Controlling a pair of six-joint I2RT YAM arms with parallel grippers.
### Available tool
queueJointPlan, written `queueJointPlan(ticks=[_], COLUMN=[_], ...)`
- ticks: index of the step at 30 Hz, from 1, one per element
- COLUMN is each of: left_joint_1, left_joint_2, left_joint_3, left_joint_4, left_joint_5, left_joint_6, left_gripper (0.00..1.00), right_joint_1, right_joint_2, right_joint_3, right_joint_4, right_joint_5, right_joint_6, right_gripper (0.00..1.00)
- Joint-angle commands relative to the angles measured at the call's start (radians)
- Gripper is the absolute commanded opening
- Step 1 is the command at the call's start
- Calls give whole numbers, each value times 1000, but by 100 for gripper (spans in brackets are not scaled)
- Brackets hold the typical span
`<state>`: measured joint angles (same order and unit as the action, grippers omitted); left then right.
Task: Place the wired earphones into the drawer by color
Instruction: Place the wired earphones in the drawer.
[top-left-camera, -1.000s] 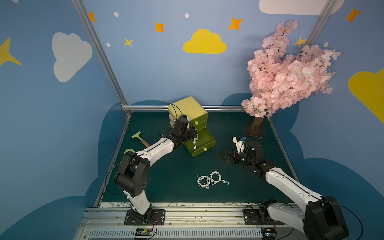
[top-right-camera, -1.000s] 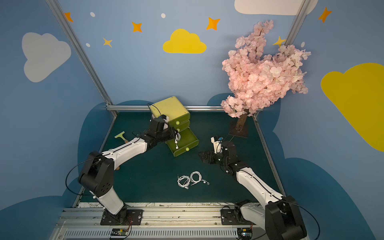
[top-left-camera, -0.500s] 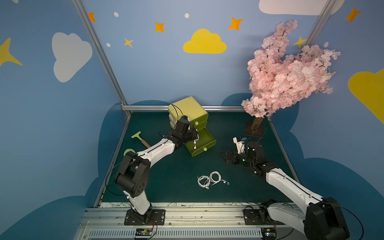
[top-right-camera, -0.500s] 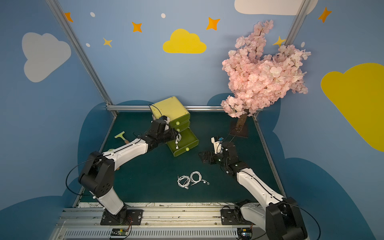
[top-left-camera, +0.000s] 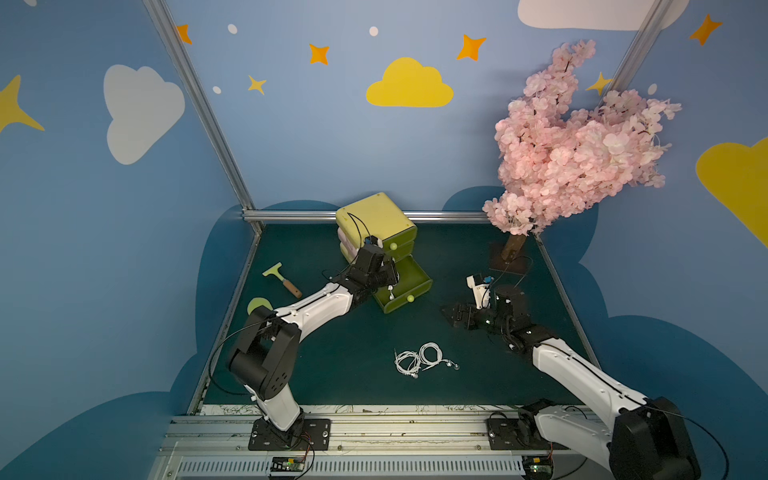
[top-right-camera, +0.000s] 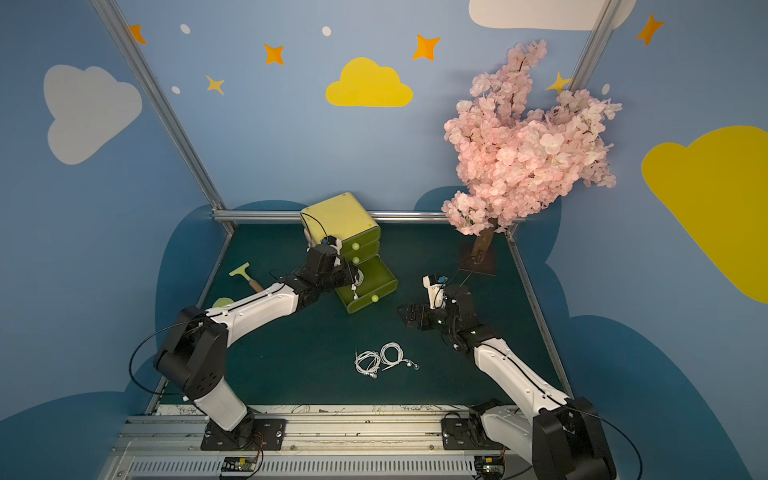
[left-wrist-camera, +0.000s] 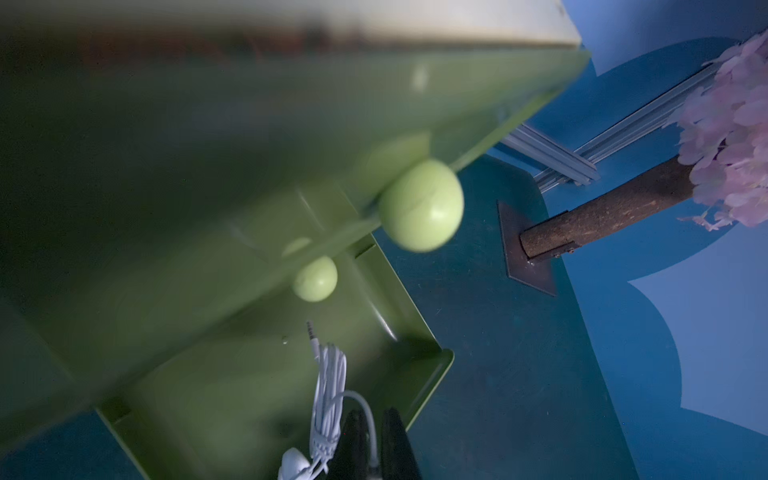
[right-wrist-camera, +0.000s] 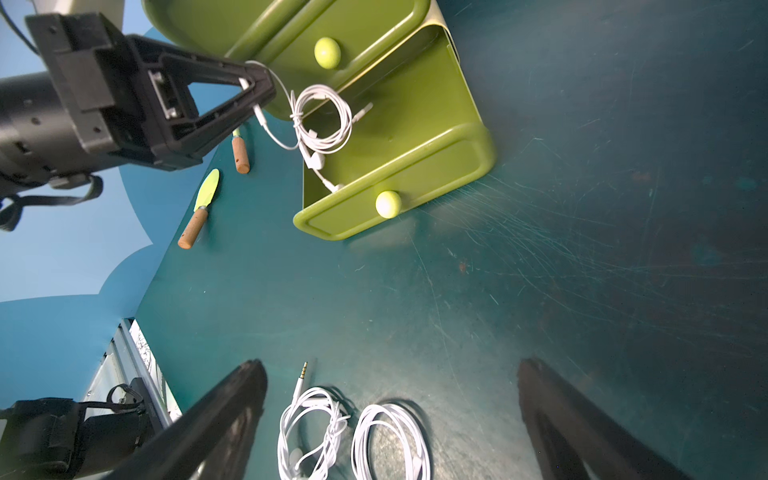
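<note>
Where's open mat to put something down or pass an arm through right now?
Free: the mat between the open drawer and the two white bundles; also the stretch from drawer to tree base, beyond the open right gripper. Crowded: the drawer mouth, where the shut left gripper dangles white earphones, and the left edge with the scraper.

A: Legible text, labels, brands or numbers, any view?
B: None. The dark scrawl along the desk's front strip is too small to read. The same goes for any print on the circuit board at the rail.
A: Wall decals?
B: Yellow cloud and stars; shapes only.
</note>
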<state>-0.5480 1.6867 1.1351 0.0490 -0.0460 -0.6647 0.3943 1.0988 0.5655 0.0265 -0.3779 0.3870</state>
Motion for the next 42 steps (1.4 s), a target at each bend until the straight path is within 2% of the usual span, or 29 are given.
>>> queueJointPlan(ticks=[1, 10, 22, 29, 34, 38, 42], left_joint_1=[-4, -7, -52, -56, -56, -56, -56], left_joint_2=[-31, -62, -56, -21, 7, 16, -10], left_joint_3=[-14, -28, -190, -201, -182, -170, -169], left_joint_4=[-49, -34, 175, 207, 182, 161, 134], left_joint_5=[-48, -82, -191, -198, -192, -187, -188], left_joint_6=[24, 59, 44, 28, 14, 6, -8], left_gripper=[7, 6, 5, 5, 12, 22, 35], right_joint_1=[-5, -8, -8, -6, 3, 25, 62], right_joint_2=[-17, -19, -22, -16, 12, 11, 1], right_joint_3=[-10, -12, -17, -19, -9, -17, -13], right_joint_4=[1, 4, 6, -8, -32, -56, -107], right_joint_5=[4, 4, 4, -6, -56, -57, -27], right_joint_6=[-6, -5, -6, -22, -55, -58, -70], right_gripper=[98, 98, 98, 98, 98, 98, 98])
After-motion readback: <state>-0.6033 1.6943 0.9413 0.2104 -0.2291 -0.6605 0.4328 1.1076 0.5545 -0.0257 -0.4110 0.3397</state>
